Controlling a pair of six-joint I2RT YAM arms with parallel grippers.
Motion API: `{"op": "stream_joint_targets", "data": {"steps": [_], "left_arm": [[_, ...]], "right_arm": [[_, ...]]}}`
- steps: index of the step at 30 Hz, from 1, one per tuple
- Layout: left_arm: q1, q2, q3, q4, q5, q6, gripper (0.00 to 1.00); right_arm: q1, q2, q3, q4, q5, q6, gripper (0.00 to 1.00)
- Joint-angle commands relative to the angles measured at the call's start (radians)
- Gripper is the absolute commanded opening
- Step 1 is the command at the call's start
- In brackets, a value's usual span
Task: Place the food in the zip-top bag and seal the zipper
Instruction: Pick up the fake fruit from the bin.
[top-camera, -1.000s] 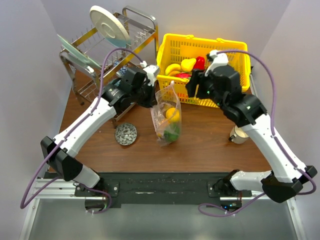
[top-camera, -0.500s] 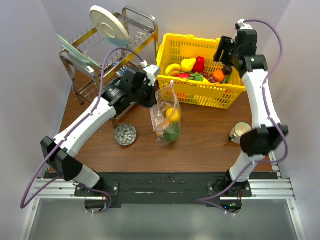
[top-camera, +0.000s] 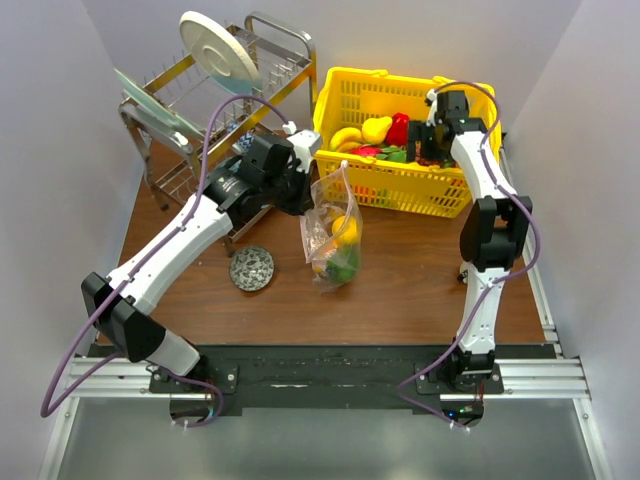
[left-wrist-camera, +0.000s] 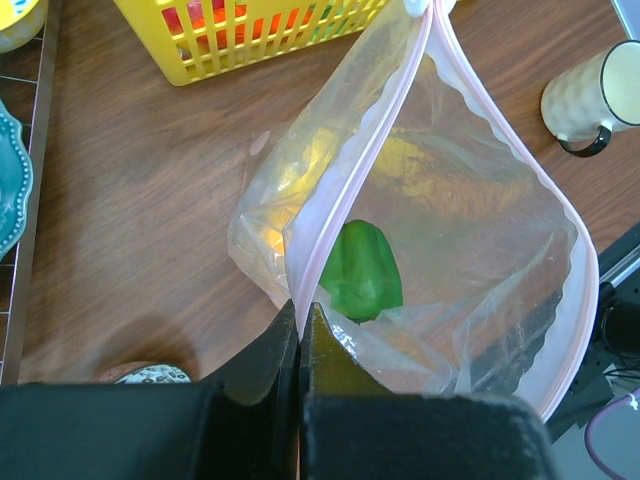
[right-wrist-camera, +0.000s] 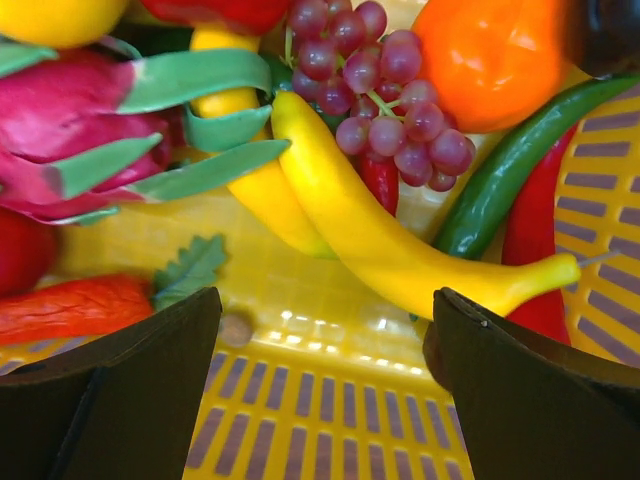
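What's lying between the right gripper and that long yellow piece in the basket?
Nothing: in the right wrist view, only bare basket floor separates the open right gripper from the long yellow piece.

Yellow food (left-wrist-camera: 420, 165) blurred through the zip-top bag (left-wrist-camera: 490, 250); mug (left-wrist-camera: 595, 95) edge-cropped

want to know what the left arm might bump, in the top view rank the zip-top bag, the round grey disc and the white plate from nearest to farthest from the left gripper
From the left gripper:
1. zip-top bag: its rim is pinched in that gripper, with its body just to the right.
2. round grey disc: toward the near edge, slightly left.
3. white plate: far back left, standing on edge.
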Motion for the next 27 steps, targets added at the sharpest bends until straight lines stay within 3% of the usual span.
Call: {"op": "stream_joint_targets", "data": {"steps": [1, 5, 13, 15, 16, 19, 22, 27], "left_arm": [[0.006, -0.014, 0.017, 0.028, -0.01, 0.021, 0.0], [0.006, -0.006, 0.009, 0.034, -0.009, 0.02, 0.0], [0.006, 0.016, 0.024, 0.021, 0.01, 0.02, 0.0], [0.006, 0.011, 0.018, 0.025, 0.006, 0.017, 0.0], [0.006, 0.009, 0.014, 0.025, 0.005, 0.016, 0.0], [0.006, 0.008, 0.014, 0.025, 0.005, 0.014, 0.0], [0.006, 0.006, 0.015, 0.022, 0.006, 0.013, 0.0], [0.006, -0.009, 0.001, 0.033, 0.003, 0.007, 0.0]], "right_arm": [[0.003, -0.022, -0.102, 0.209, -0.037, -0.158, 0.91], [0.003, 0.056, -0.092, 0.264, 0.004, -0.2, 0.92], [0.004, 0.257, 0.109, 0.119, 0.056, -0.185, 0.86], [0.001, 0.295, 0.138, 0.053, 0.059, -0.178, 0.73], [0.001, 0.305, 0.17, 0.03, 0.061, -0.168, 0.56], [0.003, 0.279, 0.171, -0.012, 0.049, -0.145, 0.3], [0.001, 0.183, 0.1, 0.017, 0.036, -0.128, 0.19], [0.001, 0.049, 0.048, 0.036, 0.024, -0.112, 0.12]]}}
